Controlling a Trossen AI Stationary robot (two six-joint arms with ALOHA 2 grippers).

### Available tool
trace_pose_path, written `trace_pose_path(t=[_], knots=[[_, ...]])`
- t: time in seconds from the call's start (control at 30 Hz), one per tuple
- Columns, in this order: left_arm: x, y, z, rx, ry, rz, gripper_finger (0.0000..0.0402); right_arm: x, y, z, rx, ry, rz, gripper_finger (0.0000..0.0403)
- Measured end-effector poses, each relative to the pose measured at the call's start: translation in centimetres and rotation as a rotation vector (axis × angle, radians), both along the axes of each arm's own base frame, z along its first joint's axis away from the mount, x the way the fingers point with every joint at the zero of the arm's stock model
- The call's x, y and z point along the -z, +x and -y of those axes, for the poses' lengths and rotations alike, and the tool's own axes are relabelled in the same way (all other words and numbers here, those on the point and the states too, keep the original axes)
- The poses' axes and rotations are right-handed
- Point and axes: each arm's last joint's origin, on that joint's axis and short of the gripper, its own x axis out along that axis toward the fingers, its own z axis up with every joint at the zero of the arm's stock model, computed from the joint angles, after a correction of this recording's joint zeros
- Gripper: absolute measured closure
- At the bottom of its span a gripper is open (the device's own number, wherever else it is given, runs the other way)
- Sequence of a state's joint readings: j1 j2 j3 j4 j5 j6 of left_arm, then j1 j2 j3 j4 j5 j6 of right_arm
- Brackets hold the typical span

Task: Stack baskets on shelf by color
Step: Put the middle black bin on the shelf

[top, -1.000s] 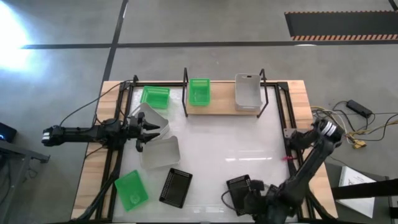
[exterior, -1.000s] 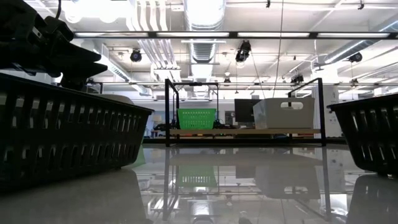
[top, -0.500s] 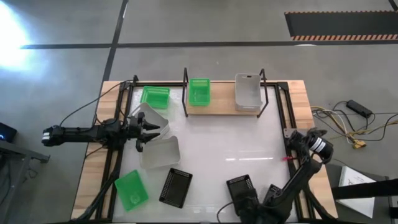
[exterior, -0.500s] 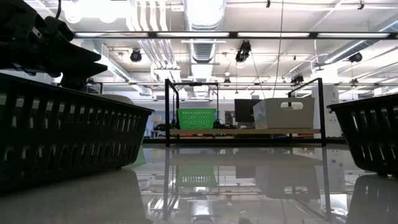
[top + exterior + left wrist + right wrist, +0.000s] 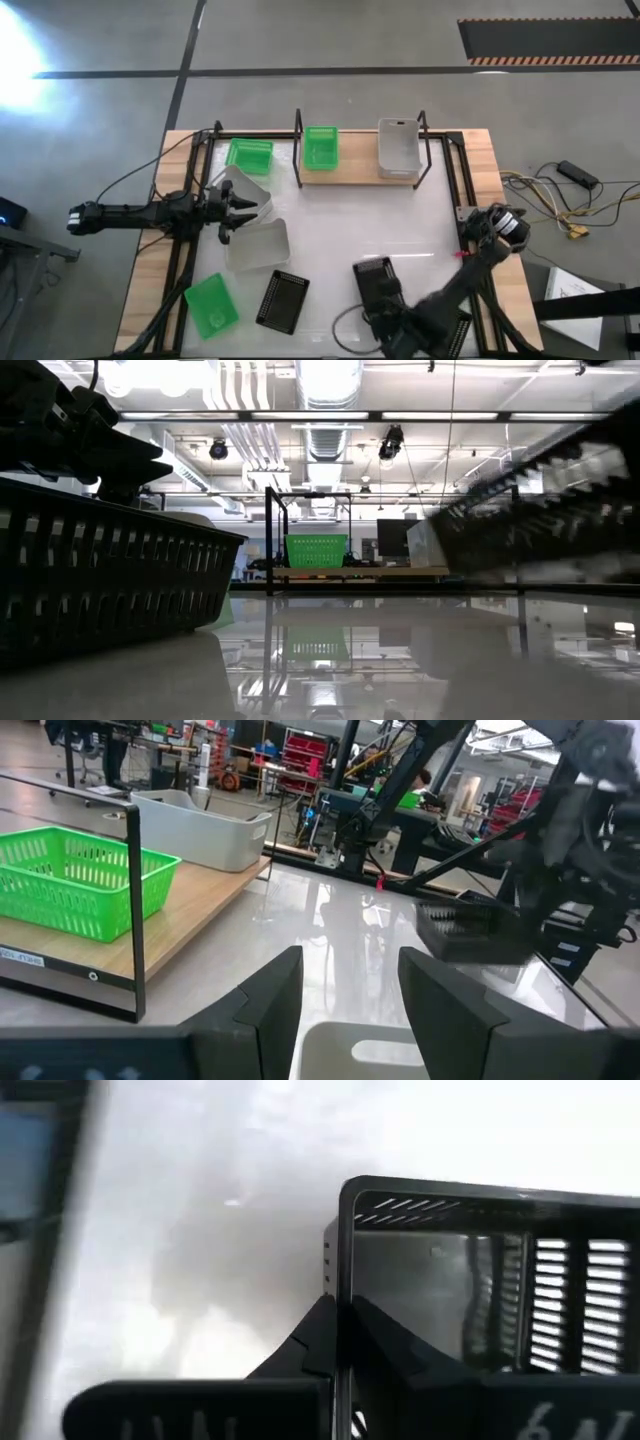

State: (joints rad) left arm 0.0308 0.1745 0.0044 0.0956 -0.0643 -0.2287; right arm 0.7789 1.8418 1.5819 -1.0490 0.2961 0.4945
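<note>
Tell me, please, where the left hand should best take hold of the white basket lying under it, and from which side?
Probably by the upper rim of a short end wall of the white basket, coming from above. It lies open side up, so one finger of the left hand can go inside the thin wall and one outside.

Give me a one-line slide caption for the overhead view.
Right gripper lifts a black mesh basket while the left gripper waits over white baskets; green and white baskets sit on the shelf.

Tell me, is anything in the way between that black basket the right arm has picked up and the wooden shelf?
Nothing visible. The right gripper pinches the black basket by its rim, and only bare white tabletop lies between it and the shelf.
</note>
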Motion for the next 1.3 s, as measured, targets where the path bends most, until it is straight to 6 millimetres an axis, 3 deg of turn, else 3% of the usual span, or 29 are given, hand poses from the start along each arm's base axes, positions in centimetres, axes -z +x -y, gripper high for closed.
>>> trace_pose_path(t=[0.23, 0.47, 0.63, 0.73, 0.93, 1.3], knots=[[0.0, 0.0, 0.0, 0.000, 0.000, 0.000, 0.0249, -4.4, 3.3, 8.1, 0.018, -0.213, 0.109, 0.0391], [0.0, 0.0, 0.0, 0.000, 0.000, 0.000, 0.0249, -8.0, 6.2, 20.7, 0.124, -0.273, 0.147, 0.0391], [0.0, 0.0, 0.0, 0.000, 0.000, 0.000, 0.0249, -8.8, 7.2, 29.5, 0.185, -0.184, 0.209, 0.0391], [0.0, 0.0, 0.0, 0.000, 0.000, 0.000, 0.0249, -8.3, 7.3, 33.0, 0.200, -0.131, 0.230, 0.0391], [0.0, 0.0, 0.0, 0.000, 0.000, 0.000, 0.0249, -6.5, 6.9, 36.8, 0.247, -0.144, 0.155, 0.0391], [0.0, 0.0, 0.0, 0.000, 0.000, 0.000, 0.0249, -3.6, 6.8, 38.9, 0.267, -0.123, 0.060, 0.0391]])
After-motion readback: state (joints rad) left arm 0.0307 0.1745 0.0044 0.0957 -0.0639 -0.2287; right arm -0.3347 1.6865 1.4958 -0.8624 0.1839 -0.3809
